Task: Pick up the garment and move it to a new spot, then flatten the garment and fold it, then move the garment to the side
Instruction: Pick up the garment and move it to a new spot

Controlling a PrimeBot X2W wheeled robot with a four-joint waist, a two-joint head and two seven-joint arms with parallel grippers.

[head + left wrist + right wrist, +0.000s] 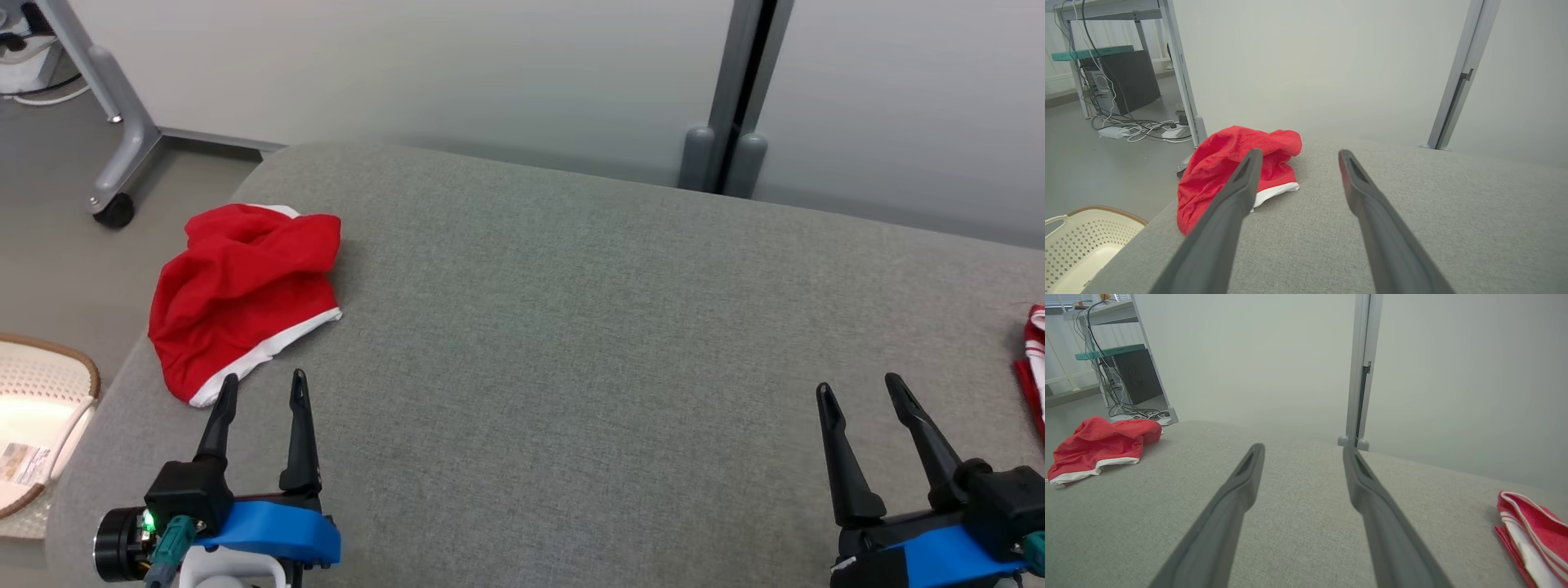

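Pickup is only getting under way. The red garment with a white hem [241, 286] is lying crumpled just ahead of the left tool [264, 377] and a little to its outer side, near the far left corner of the grey fabric-covered worktop [571, 327]. The left tool is hovering with its fingers spread wide, gripping nothing. In the head view its outer fingertip is lining up with the white hem, though whether it is touching the cloth cannot be told. The right tool [857, 382] is likewise hanging spread and empty over bare worktop, well apart from the garment.

The next move is probably asking the left tool to reach forward and slightly outward, settle over a raised fold, close on it and carry it inward.

The garment is sitting right at the rounded left edge of the worktop. Beyond that edge, off the left tool's outer side, a pale perforated basket [49, 367] is standing on the floor, so an outward nudge is risking a slide off the side. Between the two tools and ahead of them a broad bare stretch is lying open, giving ample room for flattening and folding. A second red-and-white cloth [1035, 359] is lying just outside the right tool, narrowing the room there.
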